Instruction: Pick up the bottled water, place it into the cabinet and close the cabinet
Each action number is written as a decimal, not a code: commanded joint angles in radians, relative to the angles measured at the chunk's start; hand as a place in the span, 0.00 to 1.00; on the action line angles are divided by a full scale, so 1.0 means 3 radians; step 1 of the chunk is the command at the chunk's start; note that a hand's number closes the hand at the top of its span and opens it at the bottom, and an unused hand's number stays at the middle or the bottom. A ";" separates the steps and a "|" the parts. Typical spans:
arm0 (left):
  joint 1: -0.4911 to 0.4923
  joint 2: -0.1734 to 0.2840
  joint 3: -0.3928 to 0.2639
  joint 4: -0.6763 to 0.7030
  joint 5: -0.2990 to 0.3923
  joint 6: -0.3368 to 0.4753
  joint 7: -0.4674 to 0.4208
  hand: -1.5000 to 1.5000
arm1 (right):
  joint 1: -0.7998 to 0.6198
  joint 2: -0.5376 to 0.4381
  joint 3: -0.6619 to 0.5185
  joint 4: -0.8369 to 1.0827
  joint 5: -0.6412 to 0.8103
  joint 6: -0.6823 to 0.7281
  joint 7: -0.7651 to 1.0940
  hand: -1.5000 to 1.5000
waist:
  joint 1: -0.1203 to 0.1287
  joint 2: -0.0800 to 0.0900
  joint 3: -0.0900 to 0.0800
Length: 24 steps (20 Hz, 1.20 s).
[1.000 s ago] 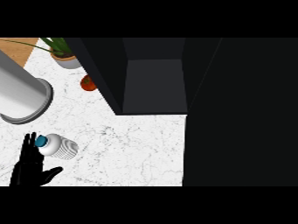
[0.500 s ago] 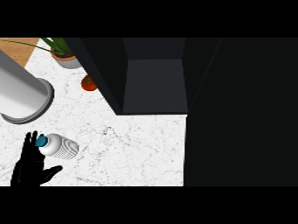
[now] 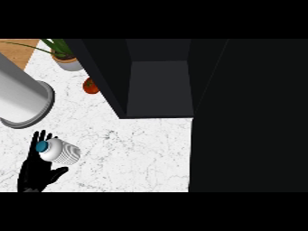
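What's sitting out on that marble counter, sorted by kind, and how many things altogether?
Water bottle: 1, beside the robot's left hand
Potted plant: 1
Small red-orange object: 1, too small to identify
Large grey cylinder: 1
Dark open cabinet: 1
Total: 5 things

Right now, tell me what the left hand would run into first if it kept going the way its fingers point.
The left hand points up the counter, and the bottled water already lies at its fingertips, so that comes first. Beyond it stands the large grey cylinder, though depth is hard to judge.
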 commanded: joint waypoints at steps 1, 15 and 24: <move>-0.0258 -0.0171 -0.0063 0.0095 0.0004 -0.0253 -0.0047 0.00 | -0.0057 0.0022 -0.0001 -0.0007 -0.0023 -0.0041 0.0040 0.00 | -0.0035 0.0024 -0.0077; -0.0158 -0.0361 -0.0298 -0.0103 -0.0146 -0.0202 -0.0136 1.00 | 0.0191 -0.0042 -0.0015 0.0003 0.0005 0.0067 -0.0167 0.00 | 0.0005 0.0001 -0.0067; 0.0077 -0.0265 -0.0459 -0.0173 -0.0295 -0.0358 -0.0442 1.00 | -0.0216 0.0075 0.0091 0.0099 0.0108 -0.0198 0.0067 0.00 | 0.0036 0.0009 -0.0069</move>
